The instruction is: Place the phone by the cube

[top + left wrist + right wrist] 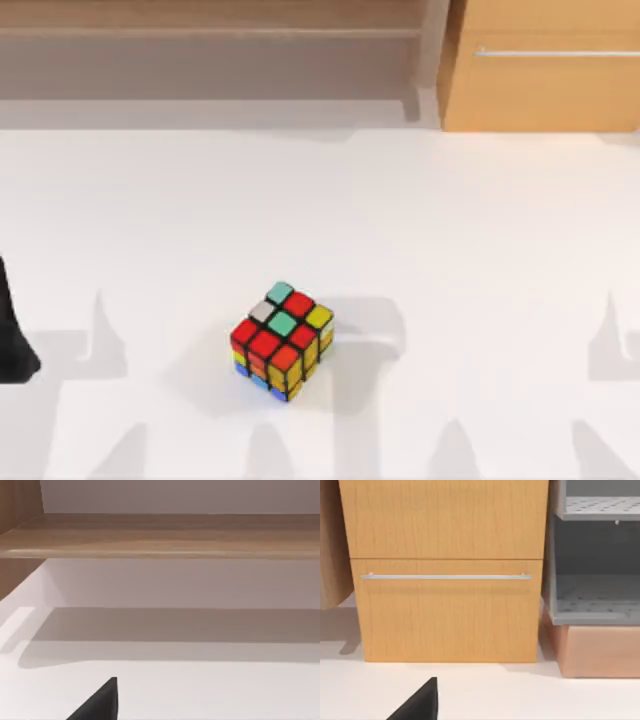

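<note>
- Cube [283, 340] resting on the white table [480, 230], turned cornerwise to the table edges and standing alone with nothing touching it.
- Top face of the cube mostly red, with two teal stickers, one grey and one yellow. Yellow, orange, red and blue on the side faces in view.
- Far to the left of the cube, at the table's left edge: a dark piece of the left arm [12, 330], well apart from the cube.
- Left gripper [102, 702] seen from its own wrist camera as a single dark wedge over bare tabletop, facing a long wooden shelf [160, 535]. Open or closed: impossible to tell.
- Right gripper [422, 702] seen likewise as one dark wedge over the tabletop, facing a wooden cabinet [447, 615] with a slim metal handle [445, 576]. Open or closed: again impossible to tell.
- Just beside that cabinet, a grey perforated rack [595, 595] on a pinkish base [600, 650].
- Beyond the cube at the table's far side: the shelf behind and to its left, the cabinet behind and to its right.
- Soft grey shadows [370, 330] on the tabletop around the cube and out to either side of it.
</note>
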Available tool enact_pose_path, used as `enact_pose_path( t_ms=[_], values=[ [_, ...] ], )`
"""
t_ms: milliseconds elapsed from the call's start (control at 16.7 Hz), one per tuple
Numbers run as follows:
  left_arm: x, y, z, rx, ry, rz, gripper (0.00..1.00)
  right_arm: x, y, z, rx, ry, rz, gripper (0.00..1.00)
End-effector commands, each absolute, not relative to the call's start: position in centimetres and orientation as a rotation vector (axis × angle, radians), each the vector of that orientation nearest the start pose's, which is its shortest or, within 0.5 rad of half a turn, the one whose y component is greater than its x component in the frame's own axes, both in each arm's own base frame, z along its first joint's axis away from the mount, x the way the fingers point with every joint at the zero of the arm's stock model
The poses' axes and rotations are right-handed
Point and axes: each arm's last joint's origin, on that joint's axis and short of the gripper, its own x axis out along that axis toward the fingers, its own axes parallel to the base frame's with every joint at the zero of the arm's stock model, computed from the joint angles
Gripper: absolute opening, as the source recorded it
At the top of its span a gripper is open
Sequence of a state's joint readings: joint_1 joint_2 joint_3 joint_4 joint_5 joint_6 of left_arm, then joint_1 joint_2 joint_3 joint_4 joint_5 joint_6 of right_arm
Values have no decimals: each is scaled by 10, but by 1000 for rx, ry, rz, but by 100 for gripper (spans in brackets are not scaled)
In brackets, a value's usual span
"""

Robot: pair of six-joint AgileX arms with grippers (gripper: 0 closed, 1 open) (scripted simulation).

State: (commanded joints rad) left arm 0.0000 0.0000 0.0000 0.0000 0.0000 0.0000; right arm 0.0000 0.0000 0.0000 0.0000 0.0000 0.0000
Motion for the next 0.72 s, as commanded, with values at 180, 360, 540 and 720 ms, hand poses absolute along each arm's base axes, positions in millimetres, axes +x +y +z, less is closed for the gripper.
enact_pose_path(
  t_ms=[180,360,540,720],
  values=[
    [106,-1,160,0,0,0,100,106,-2,162,0,8,-6,100],
    [106,-1,160,0,0,0,100,108,-7,175,2,81,-56,100],
    [106,-1,160,0,0,0,100,117,-18,195,16,236,-139,100],
    [106,-1,160,0,0,0,100,139,-36,210,60,473,-242,100]
  ],
)
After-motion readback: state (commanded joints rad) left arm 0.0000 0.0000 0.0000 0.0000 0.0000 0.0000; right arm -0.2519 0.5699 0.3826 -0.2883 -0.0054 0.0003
